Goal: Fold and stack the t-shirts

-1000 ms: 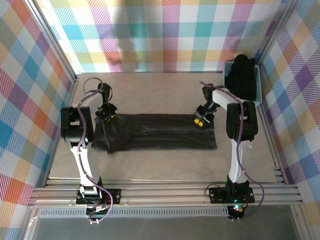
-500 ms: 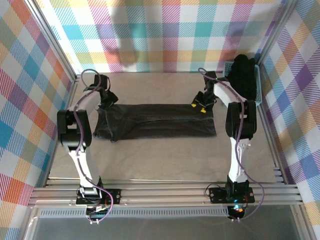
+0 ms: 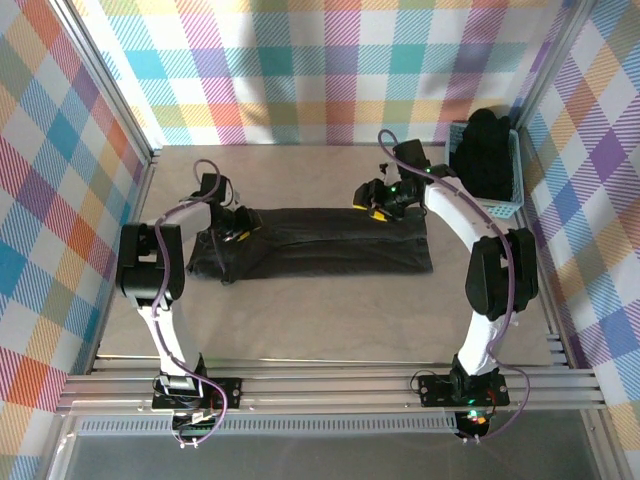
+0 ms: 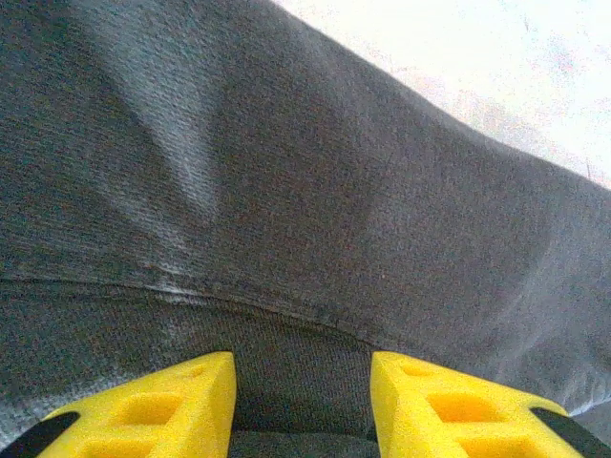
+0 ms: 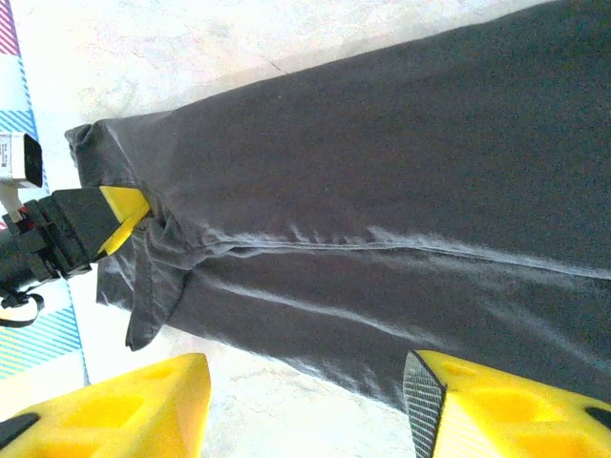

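Left gripper (image 4: 303,384) and right gripper (image 5: 305,382) both parted, empty. Risk: a shallow pinch on the centre-frame trousers (image 3: 320,245) grabs one layer and the fold skews.

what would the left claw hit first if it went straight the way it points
The black trousers. In the left wrist view the left claw points straight into their fabric, seemingly close, with nothing between.

Left tool (image 3: 237,230) and right tool (image 3: 372,207) opened, releasing the trousers (image 3: 320,255).
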Tool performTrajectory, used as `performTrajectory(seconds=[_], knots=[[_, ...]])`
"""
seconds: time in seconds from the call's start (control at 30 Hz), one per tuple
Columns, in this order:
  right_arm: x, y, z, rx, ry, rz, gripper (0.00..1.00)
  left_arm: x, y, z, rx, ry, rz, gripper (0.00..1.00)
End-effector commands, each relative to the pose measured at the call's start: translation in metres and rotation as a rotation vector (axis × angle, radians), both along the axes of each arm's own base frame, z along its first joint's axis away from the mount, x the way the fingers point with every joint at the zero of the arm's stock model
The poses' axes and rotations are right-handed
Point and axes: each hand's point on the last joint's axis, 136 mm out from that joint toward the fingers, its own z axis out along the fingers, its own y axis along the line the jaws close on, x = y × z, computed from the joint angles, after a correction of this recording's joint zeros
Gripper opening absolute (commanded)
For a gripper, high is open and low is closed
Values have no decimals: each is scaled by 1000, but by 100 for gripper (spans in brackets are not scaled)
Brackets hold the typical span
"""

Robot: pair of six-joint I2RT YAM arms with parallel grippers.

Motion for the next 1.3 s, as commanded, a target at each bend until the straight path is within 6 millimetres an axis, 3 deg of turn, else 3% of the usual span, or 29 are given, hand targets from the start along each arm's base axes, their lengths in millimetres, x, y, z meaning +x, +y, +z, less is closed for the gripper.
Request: performTrajectory(seconds=[0.0, 0.13, 0.3, 0.5, 0.6, 1.0, 1.17, 1.2, 1.23, 1.27], knots=[[-8, -1, 20, 29, -24, 0, 56, -17, -13, 4, -7, 1, -68, 37], [-9, -1, 16, 29, -17, -12, 56, -36, -18, 11, -3, -7, -69, 28], [-8, 0, 14, 37, -13, -19, 56, -52, -28, 20, 20, -9, -57, 8], [-10, 0, 9, 43, 1, -14, 55, -69, -35, 31, 62, -8, -41, 2], [-12, 0, 7, 45, 9, -13, 55, -82, -40, 27, 71, 26, -49, 0], [-16, 1, 0, 44, 28, -1, 55, -117, -85, 15, 13, 121, -10, 0], [-19, 2, -4, 54, 41, 5, 55, -129, -95, 3, 24, 190, 49, 0], [-20, 3, -4, 62, 44, 10, 55, -131, -94, 1, 30, 208, 70, 3], [-20, 4, -5, 66, 48, 13, 55, -132, -94, -2, 28, 222, 83, 14], [-21, 5, -6, 71, 55, 16, 55, -134, -94, -4, 24, 240, 98, 31]])
